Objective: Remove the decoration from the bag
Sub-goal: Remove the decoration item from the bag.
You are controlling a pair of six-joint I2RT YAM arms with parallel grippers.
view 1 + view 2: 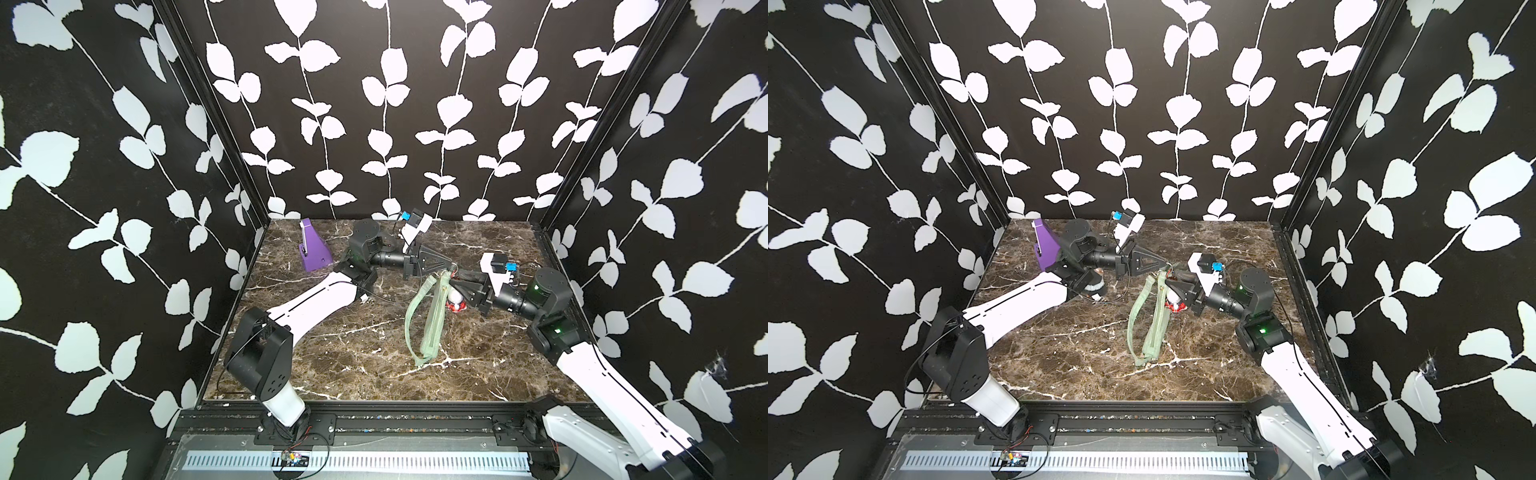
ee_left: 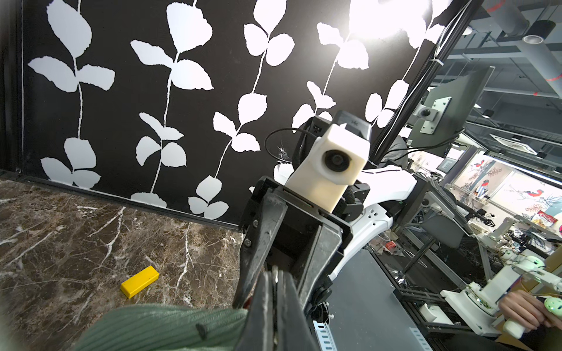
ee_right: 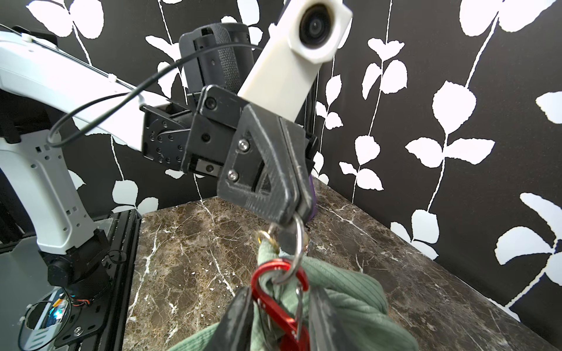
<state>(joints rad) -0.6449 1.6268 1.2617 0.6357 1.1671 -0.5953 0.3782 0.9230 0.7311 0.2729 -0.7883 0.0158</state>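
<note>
The sage-green bag lies on the marble table, its strap looped beside it. Its far end is lifted between my two grippers. My left gripper is shut on a silver ring at that end. A red carabiner hooks through the ring and the green fabric. My right gripper has its fingers pressed on either side of the carabiner. The decoration, a white and red ball, hangs beneath the right gripper.
A purple wedge-shaped object stands at the back left, close to the left arm's wrist. A yellow block lies on the marble near the right wall. Patterned walls close in three sides.
</note>
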